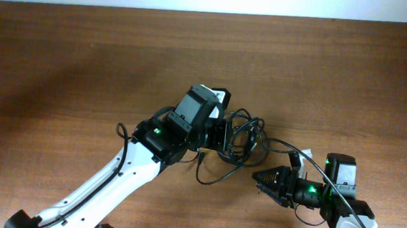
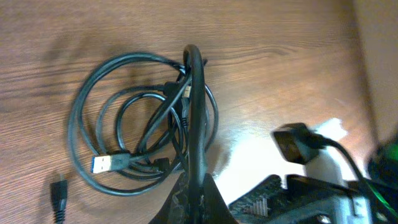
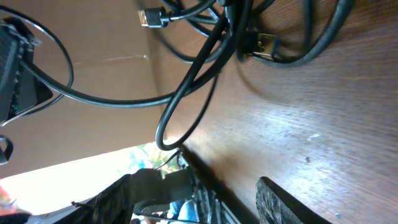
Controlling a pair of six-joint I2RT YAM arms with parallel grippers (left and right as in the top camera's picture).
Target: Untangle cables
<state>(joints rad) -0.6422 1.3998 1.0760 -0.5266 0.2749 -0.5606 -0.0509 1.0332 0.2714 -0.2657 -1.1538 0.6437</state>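
My left gripper (image 2: 191,59) pinches the light, floppy cables (image 2: 157,118) at their crossing, so I'd send the spread right gripper (image 3: 224,169) for a plug (image 2: 107,164).

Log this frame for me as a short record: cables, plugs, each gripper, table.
cables: thin black cords in one tangle mid-table, one strand trailing left
USB plug: hangs among the coils
left gripper: at the tangle, looks shut on one cord
right gripper: beside the tangle, open, holding nothing
table: brown wood
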